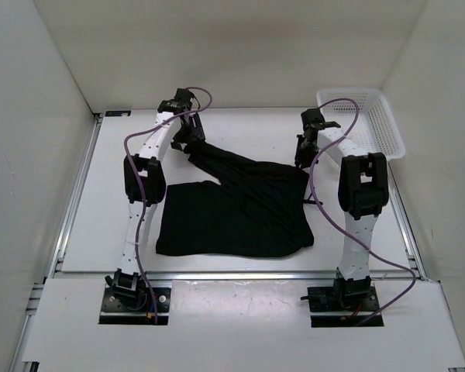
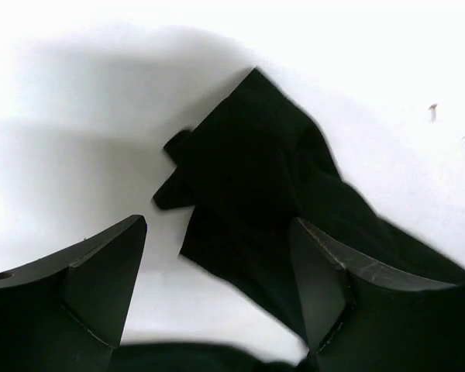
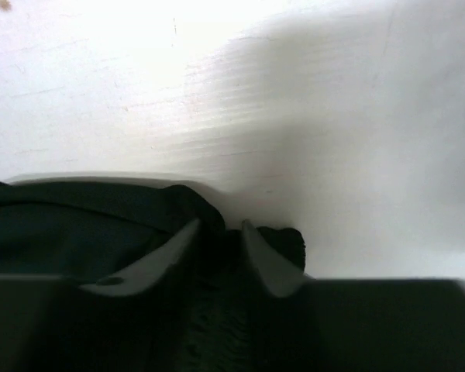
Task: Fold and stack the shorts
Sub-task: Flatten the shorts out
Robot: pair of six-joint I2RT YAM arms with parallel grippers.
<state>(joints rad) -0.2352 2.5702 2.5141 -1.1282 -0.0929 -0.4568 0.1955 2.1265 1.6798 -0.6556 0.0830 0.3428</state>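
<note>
At the centre of the table (image 1: 101, 194), the shorts (image 1: 240, 213) are only partly flat, one corner is stretched toward 11 o'clock below the wide-apart fingers of the left gripper (image 2: 218, 225), and the edge at 2 o'clock is pinched by the narrowly closed right gripper (image 3: 221, 225).

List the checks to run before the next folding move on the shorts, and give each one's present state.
1. Right gripper pinching the shorts: ok, fingers closed on an edge.
2. Left gripper closed on the shorts: not ok, its jaws stand open over a corner.
3. Shorts lying flat: not ok, the far part is bunched and creased.
4. Basket apart from the shorts: ok.
</note>
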